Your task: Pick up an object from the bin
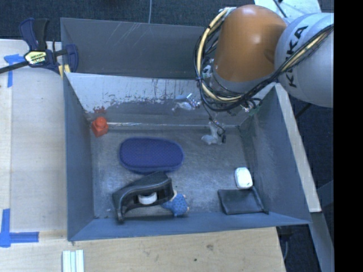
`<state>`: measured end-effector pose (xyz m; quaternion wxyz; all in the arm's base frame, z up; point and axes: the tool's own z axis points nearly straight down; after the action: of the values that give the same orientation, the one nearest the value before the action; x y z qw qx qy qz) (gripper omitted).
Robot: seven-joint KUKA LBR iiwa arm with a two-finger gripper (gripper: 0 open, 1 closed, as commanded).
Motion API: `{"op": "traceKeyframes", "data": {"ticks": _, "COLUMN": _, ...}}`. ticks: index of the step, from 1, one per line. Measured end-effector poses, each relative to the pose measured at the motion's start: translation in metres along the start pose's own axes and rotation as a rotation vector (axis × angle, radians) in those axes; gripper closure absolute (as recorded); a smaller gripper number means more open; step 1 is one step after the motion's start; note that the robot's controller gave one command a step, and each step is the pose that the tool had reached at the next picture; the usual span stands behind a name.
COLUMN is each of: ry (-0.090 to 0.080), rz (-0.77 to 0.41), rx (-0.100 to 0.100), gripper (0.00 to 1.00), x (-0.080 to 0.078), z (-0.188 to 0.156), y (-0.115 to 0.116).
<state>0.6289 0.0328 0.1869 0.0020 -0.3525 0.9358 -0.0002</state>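
The arm [309, 50] reaches in from the upper right of the frame; its orange-covered wrist [249, 41], ringed by cables [203, 86], points down, and the gripper [214, 135] hangs below it, right of centre.

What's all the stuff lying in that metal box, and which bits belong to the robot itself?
grey metal bin: one, grey, holds everything below
oval padded case: one, dark blue, floor left of centre
black clamp-shaped holder with a white roll: one, black, by the near wall, left
small crumpled blue lump: one, blue, at the holder's right end
small white rounded block: one, white, right side
flat black rectangular pad: one, black, near right corner
small orange lump: one, orange, far left corner
robot arm: one, silver-grey, from the right, with orange dome cover and cables
gripper: one, dark, over bare floor, far right
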Motion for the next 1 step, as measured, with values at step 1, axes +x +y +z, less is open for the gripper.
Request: {"op": "traceKeyframes", "data": {"ticks": 1, "ry": 0.004, "rz": 0.016, "rx": -0.001, "gripper": 0.00, "x": 0.0362, "z": 0.0135, "y": -0.0383}}
